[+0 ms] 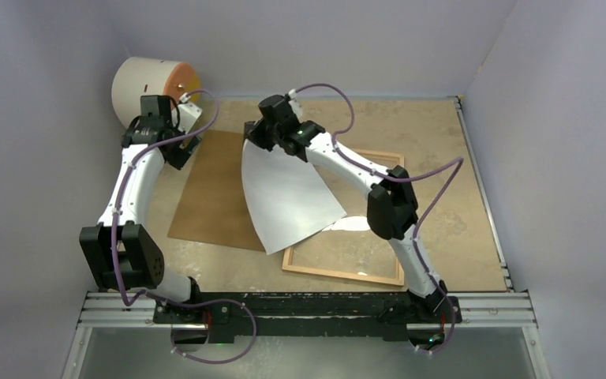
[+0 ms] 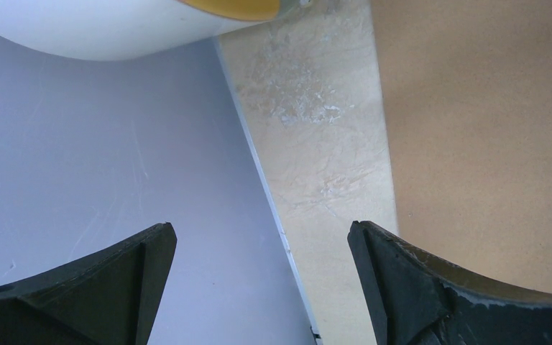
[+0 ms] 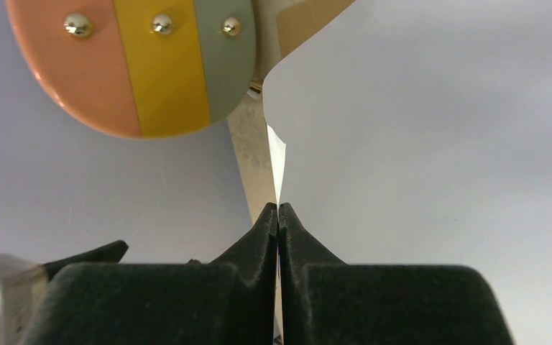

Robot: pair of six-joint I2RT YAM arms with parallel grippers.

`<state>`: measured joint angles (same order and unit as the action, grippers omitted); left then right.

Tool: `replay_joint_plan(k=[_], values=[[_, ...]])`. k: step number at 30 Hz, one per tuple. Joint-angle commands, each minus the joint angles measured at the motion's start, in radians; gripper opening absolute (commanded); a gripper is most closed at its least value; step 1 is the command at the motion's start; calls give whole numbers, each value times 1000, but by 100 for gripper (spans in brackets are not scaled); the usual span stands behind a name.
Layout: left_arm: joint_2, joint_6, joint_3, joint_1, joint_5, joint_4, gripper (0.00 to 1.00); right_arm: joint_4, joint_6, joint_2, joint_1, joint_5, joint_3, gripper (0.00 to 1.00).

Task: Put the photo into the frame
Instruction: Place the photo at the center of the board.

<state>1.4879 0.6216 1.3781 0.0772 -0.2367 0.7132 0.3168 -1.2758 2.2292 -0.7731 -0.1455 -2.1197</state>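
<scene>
Photo [image 1: 288,193], face hidden, white back up, pinched by right fingers [image 3: 255,248]; left fingers [image 2: 115,287] spread

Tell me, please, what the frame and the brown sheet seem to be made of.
The frame: probably light wood, pale matte rails; its clear pane shows the table beneath. The brown sheet: likely fibreboard, flat, evenly tan, matte.

White-shelled, black-jointed left arm [image 1: 130,185] and right arm [image 1: 346,162] are carrying purple cables [image 1: 325,85] behind the black left gripper [image 2: 262,237] and right gripper [image 3: 278,208].
</scene>
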Motion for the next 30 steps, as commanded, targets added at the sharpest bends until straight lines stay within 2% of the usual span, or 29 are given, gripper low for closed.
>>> replay_joint_plan(k=[1,5,11,17,21,25,30], values=[[-48,8,30,1,-19,25,100,-89,-174,66,-11,-45,-29,0],[-58,21,34,3,-22,35,100,-108,-242,172,-25,-6,-132,0],[-61,27,45,3,-33,42,100,-335,-354,222,-41,70,-145,0],[-63,30,58,3,-37,48,100,-380,-353,179,-45,41,-154,0],[-62,32,88,3,-34,72,100,-327,-436,241,-60,20,-222,0],[-65,32,98,3,-25,99,100,-409,-537,266,-78,-18,-167,0],[-66,33,87,3,-18,113,100,-403,-602,353,-81,-47,-287,0]])
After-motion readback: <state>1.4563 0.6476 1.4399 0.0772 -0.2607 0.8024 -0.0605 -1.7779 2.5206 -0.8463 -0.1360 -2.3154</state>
